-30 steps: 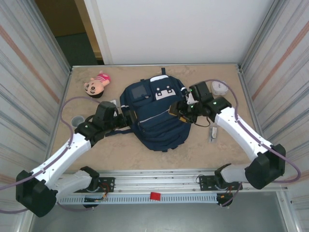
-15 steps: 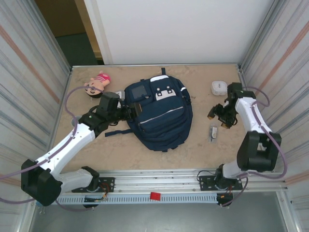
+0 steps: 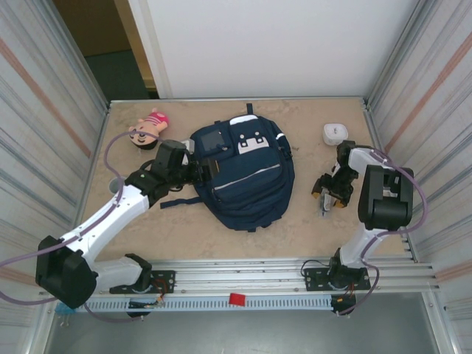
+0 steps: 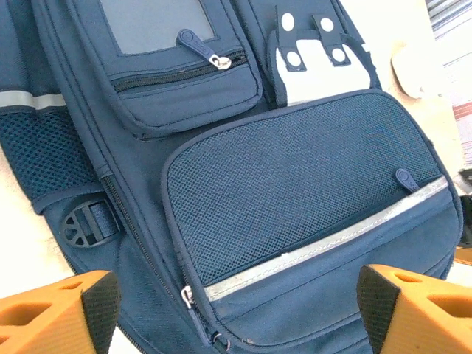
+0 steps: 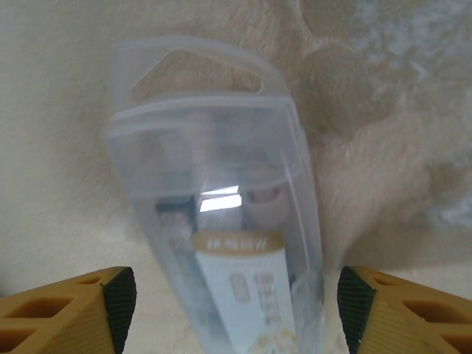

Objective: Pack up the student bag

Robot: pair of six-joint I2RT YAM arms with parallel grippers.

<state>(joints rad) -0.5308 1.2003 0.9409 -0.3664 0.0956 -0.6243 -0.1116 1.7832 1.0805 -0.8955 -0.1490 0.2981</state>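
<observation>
**Ana:** Where was the student bag point(image 3: 243, 177) lying?

**Ben:** Flat on the table point(image 3: 184, 228), front pockets up. I placed everything else from it. The left gripper point(image 4: 237, 302) hung over its left side with the jaws spread wide and nothing in them. The right gripper point(image 5: 236, 295) was well off the bag's right side, jaws apart, straddling a clear plastic packet point(image 5: 214, 221) without touching it.

**Ana:** So the step in hand was picking up that packet?

**Ben:** That was my reading. To do it well, I'd have turned the wrist first, because the packet ran at a slight slant between the fingers. Then I'd have come straight down and closed across its narrow width, near the middle. Thin, glossy plastic looked likely to bow or squirt out of a hard, off-centre pinch.

**Ana:** And on the bag's side?

**Ben:** Every zip I could see was shut. One zip pull point(image 4: 187, 296) sat at the lower left corner of the mesh front pocket point(image 4: 295, 184), close under the left fingers. I judged a compartment needed opening before the packet travelled over, and the fabric held taut so the zip would run.
</observation>
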